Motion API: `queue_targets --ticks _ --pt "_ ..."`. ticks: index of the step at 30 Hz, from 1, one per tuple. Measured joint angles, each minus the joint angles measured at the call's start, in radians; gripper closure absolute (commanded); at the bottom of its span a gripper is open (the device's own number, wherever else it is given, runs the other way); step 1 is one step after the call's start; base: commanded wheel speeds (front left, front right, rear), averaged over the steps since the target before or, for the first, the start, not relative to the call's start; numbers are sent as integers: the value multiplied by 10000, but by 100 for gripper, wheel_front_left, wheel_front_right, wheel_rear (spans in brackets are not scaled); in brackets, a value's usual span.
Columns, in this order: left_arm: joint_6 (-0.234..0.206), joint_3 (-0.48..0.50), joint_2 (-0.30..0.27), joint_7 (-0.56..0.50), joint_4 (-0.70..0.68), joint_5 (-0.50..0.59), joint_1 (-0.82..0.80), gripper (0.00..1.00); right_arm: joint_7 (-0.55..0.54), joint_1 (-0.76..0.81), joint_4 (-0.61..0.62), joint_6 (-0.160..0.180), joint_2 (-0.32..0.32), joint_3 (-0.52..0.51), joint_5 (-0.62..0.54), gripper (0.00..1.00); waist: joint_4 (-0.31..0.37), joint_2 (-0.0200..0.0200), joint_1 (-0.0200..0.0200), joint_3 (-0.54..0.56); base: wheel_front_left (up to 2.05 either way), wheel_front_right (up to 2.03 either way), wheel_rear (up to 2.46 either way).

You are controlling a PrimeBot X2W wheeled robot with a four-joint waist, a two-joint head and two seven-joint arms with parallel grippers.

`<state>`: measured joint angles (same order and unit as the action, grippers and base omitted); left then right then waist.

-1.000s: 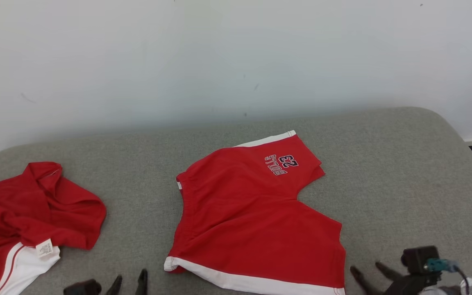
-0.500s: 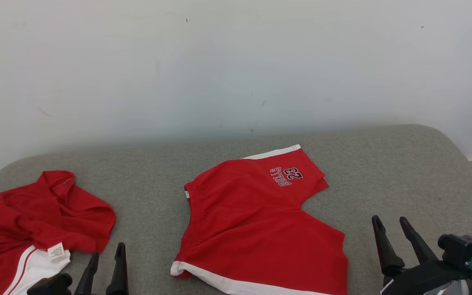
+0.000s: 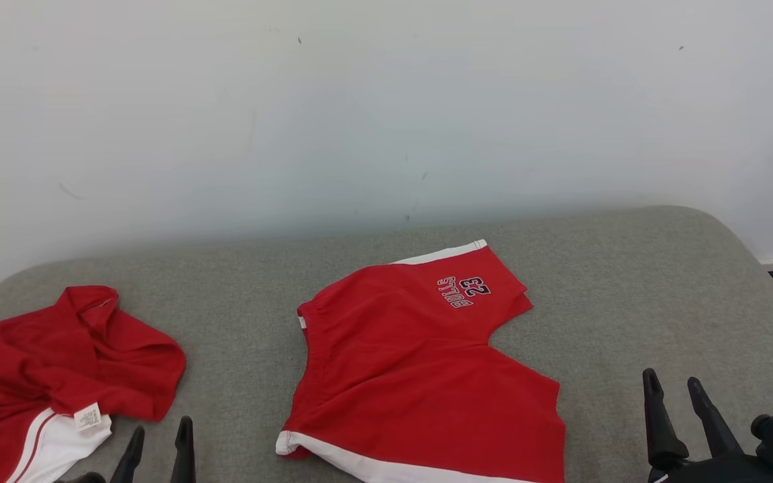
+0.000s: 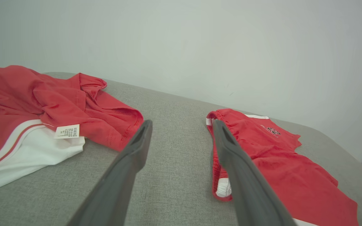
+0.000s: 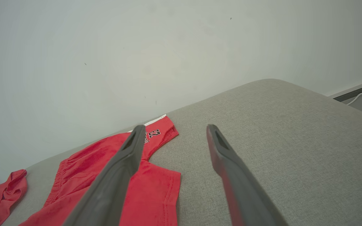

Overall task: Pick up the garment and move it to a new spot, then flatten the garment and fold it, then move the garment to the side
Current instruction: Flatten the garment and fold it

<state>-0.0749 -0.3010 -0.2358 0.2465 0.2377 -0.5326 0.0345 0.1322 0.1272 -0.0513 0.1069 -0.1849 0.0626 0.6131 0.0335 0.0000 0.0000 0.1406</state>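
A pair of red shorts (image 3: 413,362) with white hems and a "BULLS 23" print lies spread flat in the middle of the grey cushion (image 3: 628,295). The shorts (image 4: 262,153) also lie to the right in the left wrist view, and the shorts (image 5: 115,179) sit at lower left in the right wrist view. My left gripper (image 3: 160,436) stands open at the bottom left, between the shorts and a second garment. At the bottom right my right gripper (image 3: 673,386) is open, right of the shorts' leg. Neither holds anything.
A crumpled red and white top (image 3: 58,376) with a white label lies at the cushion's left end; the top (image 4: 42,113) also shows in the left wrist view. A pale wall (image 3: 386,107) rises behind. The cushion's right edge drops to a floor with a cable (image 5: 361,94).
The head camera tilted up between the first two frames. Since half a second ago both grippers have drawn back toward the bottom edge, the right one also shifting right. The shorts lie unmoved.
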Motion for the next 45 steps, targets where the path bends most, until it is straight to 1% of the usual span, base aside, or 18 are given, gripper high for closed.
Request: queue_targets --ticks 11,18,29,33,35,38,39,41,45 --pt "-188 29 -88 -466 -796 -15 271 0 -12 30 -56 0 59 198 -6 0 162 0 0 -241 0 0 0" --pt "-299 207 -109 -792 -1177 -44 432 0 -13 17 -73 2 88 307 -107 0 167 0 0 -324 0 0 0" --pt "-322 276 -98 -1241 -1685 -61 434 0 -88 -135 -86 2 109 426 -167 0 147 0 1 -416 0 0 0" --pt "-391 293 -71 -1432 -1797 -67 433 0 -134 -138 -90 2 109 483 -167 0 148 0 0 -447 0 0 0" --pt "-393 303 102 -1662 -1657 -259 430 0 -232 -144 -153 2 109 589 -196 0 147 0 0 -463 0 0 0" --pt "-395 186 466 -2301 -1085 -713 432 0 -558 -224 -493 19 161 878 -288 0 147 0 0 -489 0 0 0" --pt "-397 207 573 -2489 -897 -838 433 0 -713 -337 -679 82 217 1030 -357 0 164 0 0 -495 0 0 0" --pt "-412 209 777 -2980 -514 -1256 415 0 -999 -545 -993 90 456 1185 -433 0 215 0 0 -502 0 0 0" --pt "-483 130 1281 -3864 211 -1471 165 0 -1532 -582 -1482 165 775 1310 -443 0 250 0 0 -527 0 0 0"
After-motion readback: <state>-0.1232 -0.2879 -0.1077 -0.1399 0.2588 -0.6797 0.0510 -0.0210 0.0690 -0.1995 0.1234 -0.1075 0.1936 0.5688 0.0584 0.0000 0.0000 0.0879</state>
